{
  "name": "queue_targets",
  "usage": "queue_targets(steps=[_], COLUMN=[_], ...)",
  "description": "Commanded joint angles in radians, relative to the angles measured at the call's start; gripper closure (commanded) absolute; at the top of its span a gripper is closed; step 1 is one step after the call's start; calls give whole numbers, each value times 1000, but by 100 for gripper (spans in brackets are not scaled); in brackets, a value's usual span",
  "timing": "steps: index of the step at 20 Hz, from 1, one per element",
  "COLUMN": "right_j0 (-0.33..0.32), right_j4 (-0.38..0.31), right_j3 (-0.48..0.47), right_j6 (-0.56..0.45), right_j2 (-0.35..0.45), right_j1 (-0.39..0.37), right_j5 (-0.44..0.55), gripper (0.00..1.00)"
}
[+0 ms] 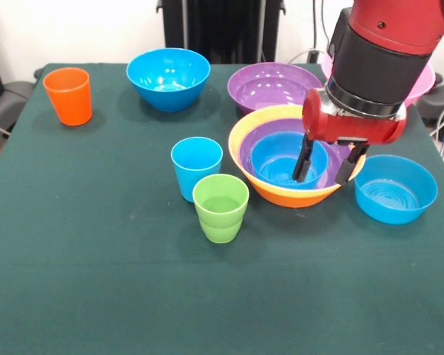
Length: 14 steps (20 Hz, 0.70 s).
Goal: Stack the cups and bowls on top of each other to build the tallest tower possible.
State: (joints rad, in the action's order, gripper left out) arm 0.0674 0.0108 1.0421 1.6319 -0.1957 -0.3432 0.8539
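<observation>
The pincer [327, 168] hangs over the right side of the nested bowls, its 2 dark fingers [304, 161] spread apart; one hovers above the small blue bowl [277, 159], the other sits at the right rim of the stack. It seems to grip nothing, though the arm hides part of that rim.

Nearest the camera, down and left of the pincer, the green cup [220, 207] stands upright on the bench [96, 259], with the light blue cup [196, 167] just beside it, a little farther back and perhaps touching. Just right of the pincer a blue bowl [396, 188] rests close to the stack.

Under the pincer the tower is 3 bowls deep: the orange-yellow bowl [281, 194] holds a purple bowl [253, 144], which holds the small blue bowl.

Beyond the pincer a 2nd purple bowl [270, 85] sits right behind the stack. The pink bowl [424, 83] shows only as a sliver behind the arm [381, 52], which blocks most of it. Far left and back stand another blue bowl [168, 78] and, well apart at the bench's far left corner, the orange cup [68, 95].
</observation>
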Motion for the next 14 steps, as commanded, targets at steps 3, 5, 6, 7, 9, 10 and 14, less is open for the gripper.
queue_targets(steps=[3,5,6,7,9,10,14], right_j0=[4,16,21,26,32,37,44], right_j4=[19,29,28,28,32,32,30], right_j3=[115,121,131,146,203,226,293], right_j6=[141,198,212,223,240,249,268], right_j2=[69,46,39,32,28,25,25], right_j1=[-8,-8,-17,-29,-71,-88,-127], right_j5=[85,90,78,58,-3,-26,-66], gripper=[0,0,0,0,0,0,0])
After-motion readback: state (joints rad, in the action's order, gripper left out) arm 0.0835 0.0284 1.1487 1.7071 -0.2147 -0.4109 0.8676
